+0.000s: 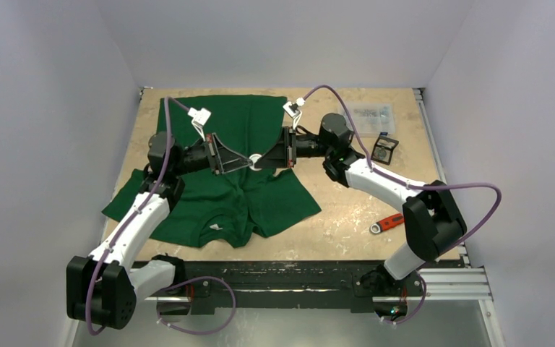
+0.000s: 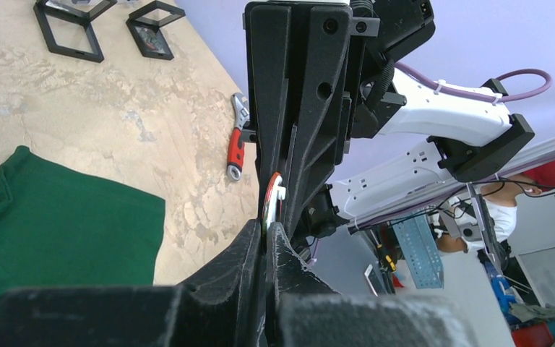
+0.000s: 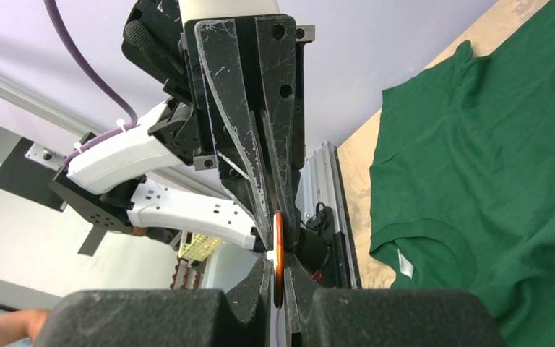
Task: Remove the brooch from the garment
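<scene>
The garment [image 1: 235, 199], a dark green T-shirt, lies spread on the table; it also shows in the left wrist view [image 2: 58, 224] and the right wrist view [image 3: 491, 144], white neck label up. The brooch [image 1: 255, 160], a small round disc, hangs in the air above it. My left gripper [image 1: 246, 164] and right gripper [image 1: 265, 159] meet tip to tip, and both are shut on it. Edge-on, the brooch [image 2: 273, 199] sticks out of my left gripper [image 2: 269, 230]. Its orange rim [image 3: 278, 242] sits in my right gripper [image 3: 278, 264]. No cloth shows around it.
A red-handled wrench [image 1: 386, 223] lies right of the shirt, also seen in the left wrist view [image 2: 235, 148]. A small black frame [image 1: 384, 150] and a clear plastic box [image 1: 371, 112] sit at the back right. A metal rail [image 1: 448, 278] runs along the near edge.
</scene>
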